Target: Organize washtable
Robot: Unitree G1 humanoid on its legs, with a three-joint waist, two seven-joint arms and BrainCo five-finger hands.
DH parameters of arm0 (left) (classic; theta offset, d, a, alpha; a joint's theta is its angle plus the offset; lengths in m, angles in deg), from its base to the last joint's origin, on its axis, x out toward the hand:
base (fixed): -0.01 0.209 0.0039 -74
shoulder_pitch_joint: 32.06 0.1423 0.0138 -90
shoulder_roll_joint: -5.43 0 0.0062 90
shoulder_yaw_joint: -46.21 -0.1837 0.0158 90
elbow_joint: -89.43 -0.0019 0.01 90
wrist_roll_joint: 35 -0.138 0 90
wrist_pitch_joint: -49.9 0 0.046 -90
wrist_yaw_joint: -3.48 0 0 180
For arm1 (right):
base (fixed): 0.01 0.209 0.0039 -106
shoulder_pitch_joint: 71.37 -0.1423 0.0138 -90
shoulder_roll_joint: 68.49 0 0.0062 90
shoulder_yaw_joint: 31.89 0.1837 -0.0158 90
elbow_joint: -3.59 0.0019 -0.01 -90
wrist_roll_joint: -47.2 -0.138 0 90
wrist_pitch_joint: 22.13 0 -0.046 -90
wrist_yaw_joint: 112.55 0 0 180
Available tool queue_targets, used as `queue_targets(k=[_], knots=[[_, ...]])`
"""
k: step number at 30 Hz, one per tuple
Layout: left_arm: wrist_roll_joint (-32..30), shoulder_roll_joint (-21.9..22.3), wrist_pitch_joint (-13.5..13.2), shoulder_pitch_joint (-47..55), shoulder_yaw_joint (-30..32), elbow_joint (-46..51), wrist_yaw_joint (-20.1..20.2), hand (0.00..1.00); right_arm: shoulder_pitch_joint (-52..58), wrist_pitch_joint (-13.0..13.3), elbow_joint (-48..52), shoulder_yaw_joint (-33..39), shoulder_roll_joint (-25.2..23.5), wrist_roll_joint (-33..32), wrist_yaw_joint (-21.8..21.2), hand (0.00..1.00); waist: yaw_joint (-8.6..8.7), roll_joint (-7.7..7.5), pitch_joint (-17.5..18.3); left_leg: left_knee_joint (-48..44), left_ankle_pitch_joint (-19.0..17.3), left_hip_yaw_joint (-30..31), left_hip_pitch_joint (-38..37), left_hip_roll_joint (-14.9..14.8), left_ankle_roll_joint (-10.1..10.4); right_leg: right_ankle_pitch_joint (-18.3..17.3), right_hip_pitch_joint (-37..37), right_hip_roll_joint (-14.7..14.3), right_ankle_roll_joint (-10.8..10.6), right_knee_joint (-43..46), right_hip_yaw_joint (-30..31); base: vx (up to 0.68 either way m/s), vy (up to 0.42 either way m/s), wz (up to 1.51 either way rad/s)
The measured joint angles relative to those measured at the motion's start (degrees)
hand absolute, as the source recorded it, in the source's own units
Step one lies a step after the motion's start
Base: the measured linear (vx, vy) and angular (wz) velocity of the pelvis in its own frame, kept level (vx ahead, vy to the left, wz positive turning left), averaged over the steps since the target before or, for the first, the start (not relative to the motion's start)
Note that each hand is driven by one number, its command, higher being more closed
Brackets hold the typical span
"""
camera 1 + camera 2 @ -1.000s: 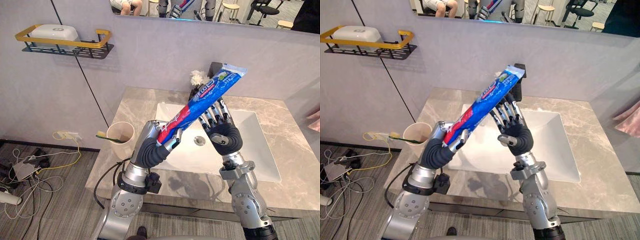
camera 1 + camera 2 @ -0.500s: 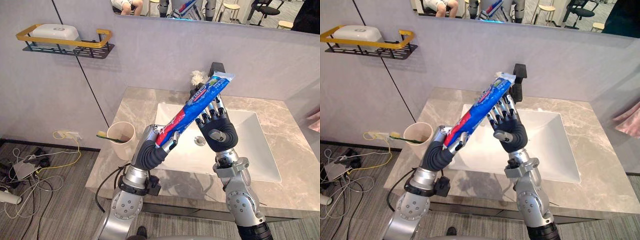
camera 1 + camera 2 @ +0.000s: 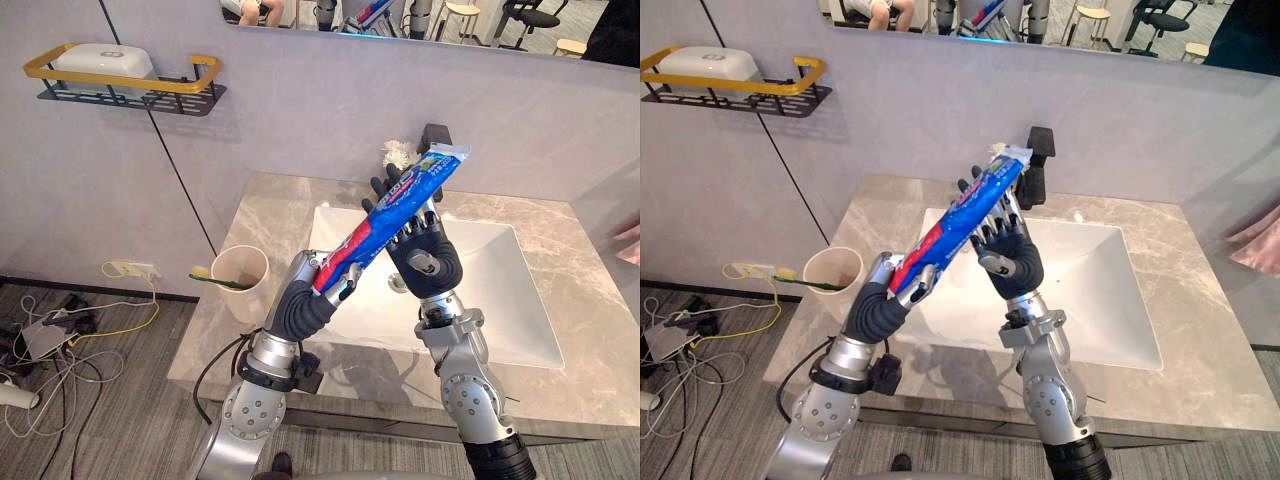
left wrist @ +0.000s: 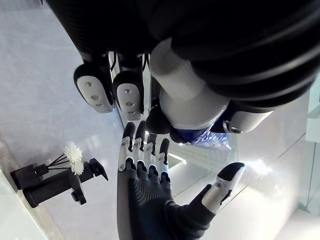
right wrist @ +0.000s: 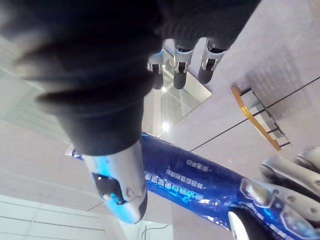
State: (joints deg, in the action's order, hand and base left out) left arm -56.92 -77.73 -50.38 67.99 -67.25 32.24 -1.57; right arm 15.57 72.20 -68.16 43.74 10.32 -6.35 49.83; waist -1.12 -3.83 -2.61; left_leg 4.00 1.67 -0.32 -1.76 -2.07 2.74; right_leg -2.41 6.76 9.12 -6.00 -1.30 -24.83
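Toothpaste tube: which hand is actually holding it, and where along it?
The left hand grips the toothpaste tube by its lower end; the right hand is open alongside, fingers straight, not gripping.

Fixed high on the grey wall (image 3: 300,110), to the left: black wire shelf (image 3: 110,81) with a yellow rail, carrying a white lidded box (image 3: 103,60). Along the top edge: mirror (image 3: 500,30), reflecting stools, an office chair and a seated person's legs. Low on the wall: white socket (image 3: 125,268), with a yellow cable (image 3: 120,325) trailing over the floor (image 3: 90,400) to a tangle of cables (image 3: 45,335) at the far left. At the right edge: a bit of pink cloth (image 3: 630,243).
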Motion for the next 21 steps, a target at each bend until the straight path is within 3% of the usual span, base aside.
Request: queue_targets(k=[11,12,21], knots=[[0.0,0.0,0.4,-0.1,-2.5,-2.8,1.1,1.0,-1.3,-1.2,-3.5,-2.5,0.0,-0.1,-0.2,0.0,0.0,-0.24,0.2,0.0,0.0,-0.4,-0.2,0.0,0.0,0.0,0.0,0.0,0.0,0.0,0.3,0.0,0.0,0.0],[0.0,0.0,0.4,-0.2,-2.5,-2.8,1.2,1.0,-1.5,-1.2,-3.5,-2.5,0.0,-0.1,-0.2,1.0,0.01,-0.26,0.2,0.0,0.0,-0.4,-0.2,0.0,0.0,0.0,0.0,0.0,0.0,0.0,0.4,0.0,0.0,0.0],[0.2,0.9,0.5,-0.3,-2.3,-3.8,1.1,1.0,-2.1,-1.1,-3.5,-2.5,0.4,0.1,-1.3,1.0,0.0,-0.45,0.6,0.0,0.0,-0.7,-0.4,-0.1,0.0,0.1,0.0,0.0,0.0,0.0,0.8,0.0,0.0,0.0]])
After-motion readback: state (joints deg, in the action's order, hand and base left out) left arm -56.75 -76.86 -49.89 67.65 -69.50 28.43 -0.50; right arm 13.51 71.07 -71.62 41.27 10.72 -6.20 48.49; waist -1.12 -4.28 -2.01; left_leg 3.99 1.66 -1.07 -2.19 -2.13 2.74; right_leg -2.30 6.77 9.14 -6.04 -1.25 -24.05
